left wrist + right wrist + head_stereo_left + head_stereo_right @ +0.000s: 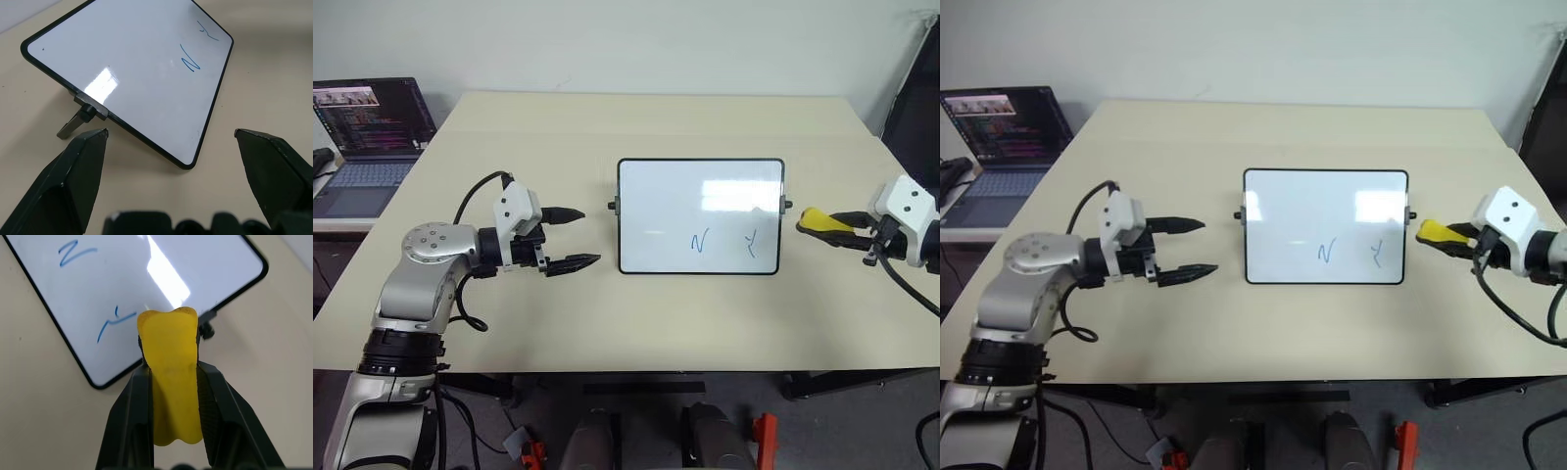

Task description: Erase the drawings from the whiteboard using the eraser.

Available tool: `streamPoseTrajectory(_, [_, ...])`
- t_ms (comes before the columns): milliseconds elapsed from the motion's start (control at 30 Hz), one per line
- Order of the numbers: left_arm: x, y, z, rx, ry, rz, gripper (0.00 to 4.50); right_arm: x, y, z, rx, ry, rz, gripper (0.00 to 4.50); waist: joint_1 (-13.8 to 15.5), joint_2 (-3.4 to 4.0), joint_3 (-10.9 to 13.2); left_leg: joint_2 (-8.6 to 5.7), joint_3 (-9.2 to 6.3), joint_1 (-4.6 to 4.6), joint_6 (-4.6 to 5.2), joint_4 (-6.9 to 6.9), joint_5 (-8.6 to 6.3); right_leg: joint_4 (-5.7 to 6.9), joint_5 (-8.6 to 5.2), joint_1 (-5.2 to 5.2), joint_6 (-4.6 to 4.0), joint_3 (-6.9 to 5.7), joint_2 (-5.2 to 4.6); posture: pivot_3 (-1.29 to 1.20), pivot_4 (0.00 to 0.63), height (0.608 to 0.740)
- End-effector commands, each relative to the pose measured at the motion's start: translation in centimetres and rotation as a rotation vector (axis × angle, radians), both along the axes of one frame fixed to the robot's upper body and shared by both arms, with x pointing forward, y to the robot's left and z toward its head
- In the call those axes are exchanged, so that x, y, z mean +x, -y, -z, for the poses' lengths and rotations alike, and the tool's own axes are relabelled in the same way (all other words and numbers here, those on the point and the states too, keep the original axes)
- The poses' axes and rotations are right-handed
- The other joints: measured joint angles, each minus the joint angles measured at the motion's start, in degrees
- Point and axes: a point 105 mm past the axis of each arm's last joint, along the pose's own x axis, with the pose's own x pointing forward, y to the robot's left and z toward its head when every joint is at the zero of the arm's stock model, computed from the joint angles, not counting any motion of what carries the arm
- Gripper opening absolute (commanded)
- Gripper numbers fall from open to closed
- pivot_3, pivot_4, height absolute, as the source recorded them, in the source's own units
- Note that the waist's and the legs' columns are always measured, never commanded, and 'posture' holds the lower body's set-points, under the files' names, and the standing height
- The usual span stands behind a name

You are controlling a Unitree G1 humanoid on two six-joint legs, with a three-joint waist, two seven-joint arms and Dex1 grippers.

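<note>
The whiteboard (701,215) lies in the middle of the beige table, glossy white with a thin dark frame. Two blue drawings sit near its front edge: an N (699,241) and a Y (753,242). My right gripper (824,221) hovers just off the board's right edge, shut on the yellow eraser (819,219), which points toward the board. In the right wrist view the eraser (172,377) is pinched between both fingers, close to the Y (113,322). My left gripper (571,237) stands open to the left of the board, nothing between its fingers.
An open laptop (367,137) with a lit screen sits on a side surface at the far left. Small black knobs (612,206) stick out from the board's sides. The table (636,323) shows bare surface in front of and behind the board.
</note>
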Motion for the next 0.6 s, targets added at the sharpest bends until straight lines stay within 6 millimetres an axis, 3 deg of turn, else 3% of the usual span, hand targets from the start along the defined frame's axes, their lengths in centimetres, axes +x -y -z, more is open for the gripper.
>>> streamPoseTrajectory(33, [-0.13, 0.18, -1.28, 0.011, 0.048, 0.018, 4.5, 0.03, -0.93, -1.41, -0.003, 0.063, -0.038, 0.85, 0.14, 0.0, 0.0, 0.0, 0.0, 0.0, 0.0, 0.0, 0.0, 0.0, 0.0, 0.0, 0.0, 0.0, 0.0, 0.0, 0.15, 0.74])
streamPoseTrajectory(600, [-0.1, 0.38, -1.42, 0.009, 0.049, 0.023, 4.5, -0.41, -1.8, -2.39, -0.008, 0.067, -0.075, 0.85, 0.3, 0.0, 0.0, -0.01, -0.01, 0.0, 0.0, 0.03, 0.0, 0.04, 0.0, 0.0, 0.0, 0.0, -0.01, 0.0, 0.15, 0.74])
